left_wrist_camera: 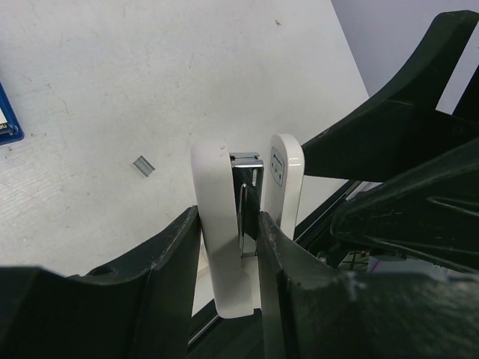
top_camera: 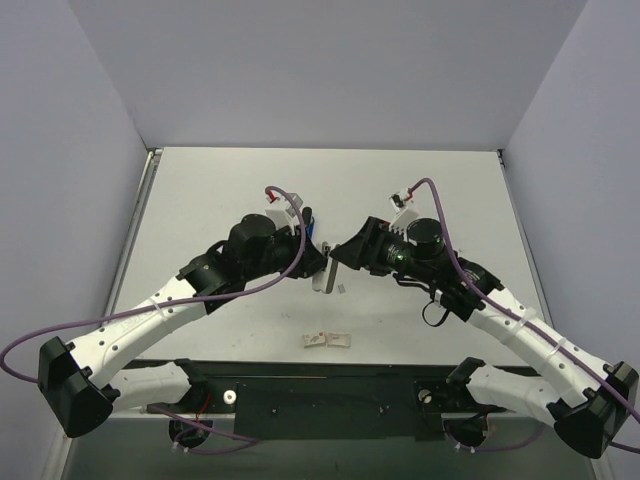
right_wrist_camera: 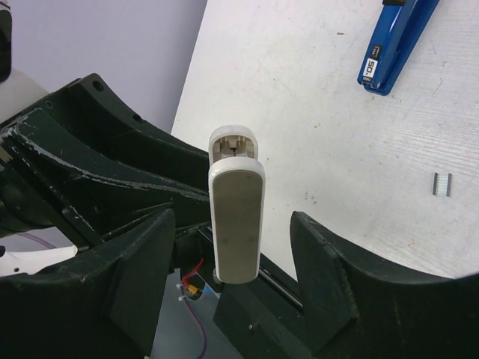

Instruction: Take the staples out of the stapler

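Lying flat on the table (top_camera: 250, 180) just far of the left gripper (left_wrist_camera: 228, 221), stapler (right_wrist_camera: 393, 41): likely light, rigid, slick-sided, best pinched across narrow flanks mid-length; left gripper clamps white bar (right_wrist_camera: 236, 187), right gripper (right_wrist_camera: 232, 224) gapes wide around it.

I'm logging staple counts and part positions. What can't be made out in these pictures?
Top external: the white bar is partly hidden by the gripper fingertips.
Right wrist: the blue stapler is cut off by the top edge.
Left wrist: the staple strip is too small to count.
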`<state>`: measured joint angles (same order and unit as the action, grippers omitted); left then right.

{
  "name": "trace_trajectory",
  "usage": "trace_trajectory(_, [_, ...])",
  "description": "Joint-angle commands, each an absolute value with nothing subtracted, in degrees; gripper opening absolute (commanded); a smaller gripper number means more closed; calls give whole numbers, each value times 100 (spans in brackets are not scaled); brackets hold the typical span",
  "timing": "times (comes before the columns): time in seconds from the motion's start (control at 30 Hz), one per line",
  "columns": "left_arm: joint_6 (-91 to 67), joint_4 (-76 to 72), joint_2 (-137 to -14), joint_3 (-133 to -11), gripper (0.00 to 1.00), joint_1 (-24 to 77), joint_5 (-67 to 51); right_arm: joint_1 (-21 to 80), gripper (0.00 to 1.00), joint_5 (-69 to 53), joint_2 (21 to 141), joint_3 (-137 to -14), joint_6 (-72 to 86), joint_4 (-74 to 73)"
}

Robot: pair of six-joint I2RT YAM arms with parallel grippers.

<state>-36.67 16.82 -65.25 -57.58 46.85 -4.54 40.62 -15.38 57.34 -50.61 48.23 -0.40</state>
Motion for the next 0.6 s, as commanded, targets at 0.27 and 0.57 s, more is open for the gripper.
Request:
trace_trajectory(0.27, [-3850, 1275, -6355, -5739, 0, 4808, -343, 4192, 55, -1116, 5862, -4966, 5062, 475])
trace_trajectory(0.57, [-3876, 1195, -6398, -5730, 0, 4843, -343, 4263, 49, -1125, 6064, -5045, 5080, 571])
